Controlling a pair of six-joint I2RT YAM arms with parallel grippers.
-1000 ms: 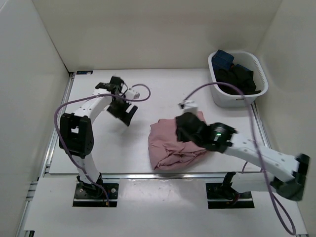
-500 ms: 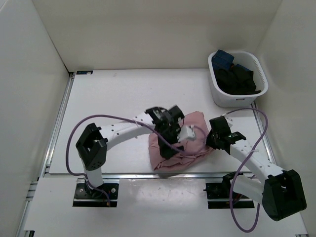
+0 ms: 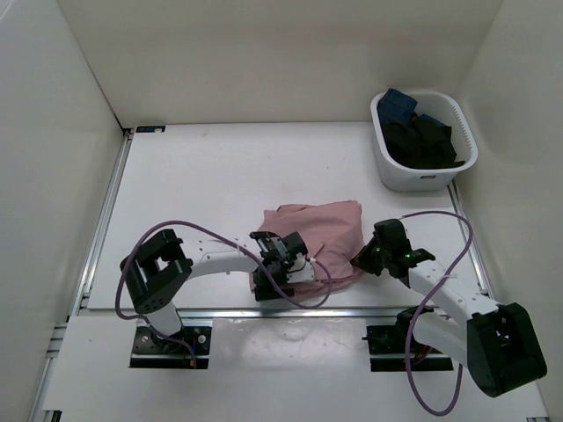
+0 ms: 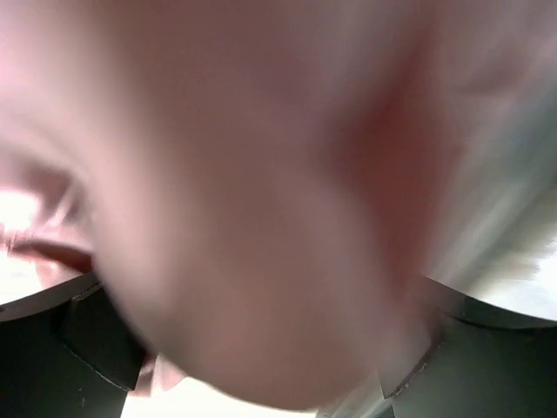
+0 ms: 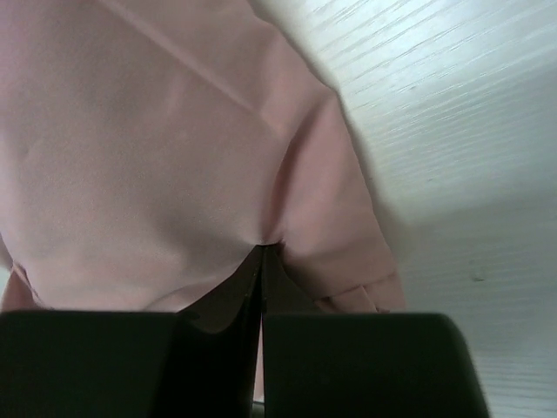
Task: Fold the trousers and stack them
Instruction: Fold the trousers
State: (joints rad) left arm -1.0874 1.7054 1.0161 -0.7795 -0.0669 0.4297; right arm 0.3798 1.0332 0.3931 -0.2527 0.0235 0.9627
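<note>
Pinching trousers (image 3: 317,230) on the white walled table (image 3: 193,185), right end effector (image 3: 362,258) clamps; left end effector (image 3: 271,280) gapes

Left wrist view: trousers (image 4: 261,218) are blurred beyond detail; fingers (image 4: 78,340) are cropped at 5 and 7 o'clock. Overhead, the trousers' 7 o'clock corner is hidden by left gripper (image 3: 274,277).

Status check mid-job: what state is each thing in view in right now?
trousers: folded into a rough rectangle on the table.
left gripper: open, pink cloth between its fingers.
right gripper: shut on the trousers' edge.
basket: upright, holding dark garments.
</note>
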